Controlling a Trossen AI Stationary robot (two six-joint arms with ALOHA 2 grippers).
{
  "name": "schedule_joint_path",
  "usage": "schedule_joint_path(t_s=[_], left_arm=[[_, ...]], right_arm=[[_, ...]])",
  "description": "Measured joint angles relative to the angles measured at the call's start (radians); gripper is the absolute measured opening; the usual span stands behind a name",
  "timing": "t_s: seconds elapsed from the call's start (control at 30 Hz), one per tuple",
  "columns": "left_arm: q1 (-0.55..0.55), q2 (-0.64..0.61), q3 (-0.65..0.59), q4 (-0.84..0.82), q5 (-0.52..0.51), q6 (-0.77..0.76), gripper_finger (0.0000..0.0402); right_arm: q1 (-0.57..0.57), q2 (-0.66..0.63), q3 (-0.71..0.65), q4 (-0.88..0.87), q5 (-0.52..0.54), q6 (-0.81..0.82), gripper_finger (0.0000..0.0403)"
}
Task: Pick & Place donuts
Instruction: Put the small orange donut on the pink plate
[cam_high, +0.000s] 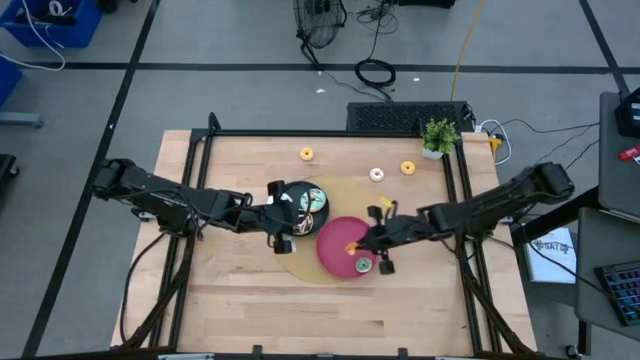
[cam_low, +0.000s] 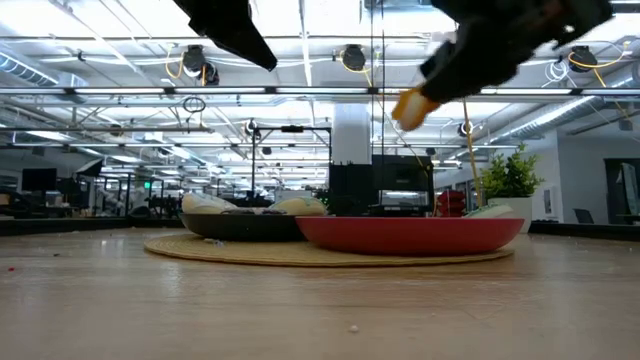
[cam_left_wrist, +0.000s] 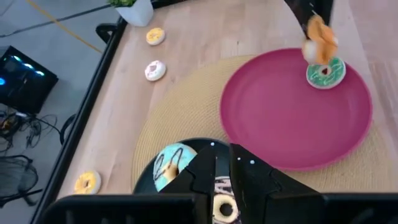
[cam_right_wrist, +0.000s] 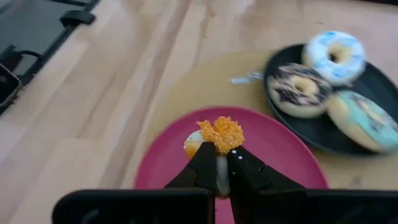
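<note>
Overhead, the high view shows a pale wooden table (cam_high: 250, 310) with a round woven straw mat (cam_high: 300, 265) near its middle, carrying a round black plate (cam_high: 296, 186) and a round red plate (cam_high: 335, 245) side by side. The left gripper (cam_high: 283, 222) hangs over the black plate, the right gripper (cam_high: 362, 240) over the red plate, clamped on an orange-crumbed donut (cam_high: 351, 245). A green-iced donut (cam_high: 363, 264) lies on the red plate's near edge. Three loose donuts rest on bare wood at the far side: an orange ring (cam_high: 307, 154), a white ring (cam_high: 377, 175) and a yellow ring (cam_high: 408, 168), near a small green potted plant (cam_high: 438, 136).

From table height, the low view alone shows that the held donut (cam_low: 410, 108) is well above the red plate (cam_low: 410, 236), clear of it.

Through the left wrist view, the left gripper's (cam_left_wrist: 225, 186) fingers are nearly shut above the black plate (cam_left_wrist: 144, 180), where a teal-iced donut (cam_left_wrist: 169, 163) lies.

Finally, the right wrist view shows the right gripper (cam_right_wrist: 221, 167) closed on the orange-crumbed donut (cam_right_wrist: 221, 134), and reveals three donuts on the black plate (cam_right_wrist: 317, 138): blue-and-white (cam_right_wrist: 337, 55), brown-drizzled (cam_right_wrist: 298, 89) and teal (cam_right_wrist: 364, 119).
</note>
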Motion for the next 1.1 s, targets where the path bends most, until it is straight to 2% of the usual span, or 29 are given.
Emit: schedule_joint_path(t_s=[0.13,0.37,0.77,0.9,1.1], left_arm=[[0.011,0.000,0.000,-0.006,0.000,0.004,0.0051],[0.036,0.000,-0.002,-0.003,0.000,-0.007,0.0051],[0.066,0.000,-0.003,-0.006,0.008,-0.032,0.0051],[0.069,0.000,-0.003,-0.007,0.010,-0.038,0.0051],[0.068,0.000,-0.003,-0.007,0.010,-0.037,0.0051]], right_arm=[[0.020,-0.088,-0.154,0.097,0.082,0.048,0.0008],[0.026,-0.096,-0.383,0.342,0.082,0.101,0.0008],[0.056,0.050,-0.418,0.448,0.081,0.097,0.0011],[0.050,0.082,-0.418,0.475,0.081,0.097,0.0038],[0.050,0.073,-0.418,0.514,0.081,0.093,0.0116]])
